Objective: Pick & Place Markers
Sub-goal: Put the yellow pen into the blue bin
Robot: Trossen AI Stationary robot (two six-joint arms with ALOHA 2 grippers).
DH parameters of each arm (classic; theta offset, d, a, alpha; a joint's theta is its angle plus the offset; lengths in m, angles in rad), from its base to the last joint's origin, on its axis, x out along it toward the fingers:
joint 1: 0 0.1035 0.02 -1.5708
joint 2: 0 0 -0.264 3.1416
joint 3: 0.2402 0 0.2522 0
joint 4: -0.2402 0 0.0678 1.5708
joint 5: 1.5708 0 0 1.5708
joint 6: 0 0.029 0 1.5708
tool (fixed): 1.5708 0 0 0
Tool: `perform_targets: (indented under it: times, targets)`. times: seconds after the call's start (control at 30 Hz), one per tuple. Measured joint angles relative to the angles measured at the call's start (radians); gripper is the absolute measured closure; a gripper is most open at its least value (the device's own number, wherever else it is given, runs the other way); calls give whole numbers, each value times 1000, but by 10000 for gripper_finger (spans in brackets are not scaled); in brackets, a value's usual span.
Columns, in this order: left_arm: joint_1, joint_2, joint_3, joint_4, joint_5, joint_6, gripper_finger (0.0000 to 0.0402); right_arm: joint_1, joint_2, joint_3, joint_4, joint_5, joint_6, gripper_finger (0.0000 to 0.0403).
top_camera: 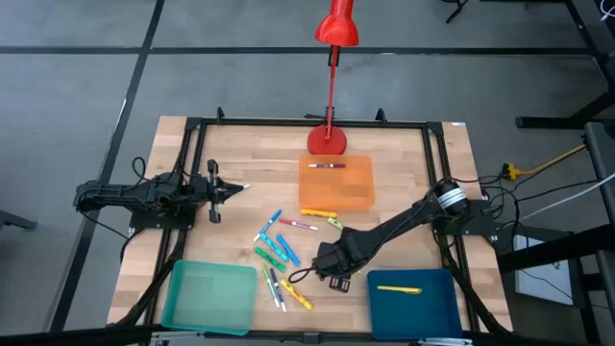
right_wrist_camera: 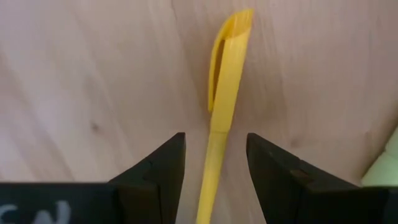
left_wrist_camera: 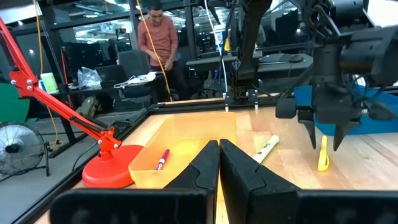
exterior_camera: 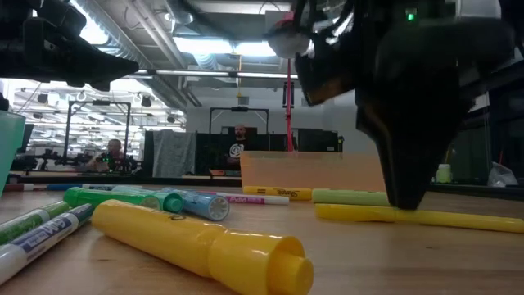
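Several markers (top_camera: 279, 252) lie scattered on the wooden table between the trays: yellow, green, blue and pink. My right gripper (right_wrist_camera: 214, 168) points straight down, open, with one finger on either side of a slim yellow marker (right_wrist_camera: 225, 81) that lies flat on the table. A gap shows on both sides of it. The low view shows this marker (exterior_camera: 458, 218) under the dark fingers (exterior_camera: 405, 184). My left gripper (top_camera: 240, 187) waits shut at the table's left, pointing level, away from the markers.
An orange tray (top_camera: 357, 192) at the far middle holds a red marker (top_camera: 327, 165). A blue tray (top_camera: 437, 308) at the near right holds a yellow marker (top_camera: 398, 288). A teal tray (top_camera: 209, 293) sits near left. A red desk lamp (top_camera: 327, 139) stands behind the orange tray.
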Motion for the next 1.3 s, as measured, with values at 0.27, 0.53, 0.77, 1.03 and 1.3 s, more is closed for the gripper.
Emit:
perform_targets:
  times: [0.27,0.53,0.77,1.03,1.3]
  targets:
    - [0,0,0,0,0,0,389,0,44,2,15,5,4,234]
    - [0,0,0,0,0,0,392,0,50,2,21,16,5,238]
    - [0,0,0,0,0,0,390,0,52,2,30,15,3,303]
    - [0,0,0,0,0,0,391,-1,53,1,38,16,-3,377]
    - [0,0,0,0,0,0,392,-1,53,0,41,22,1,377]
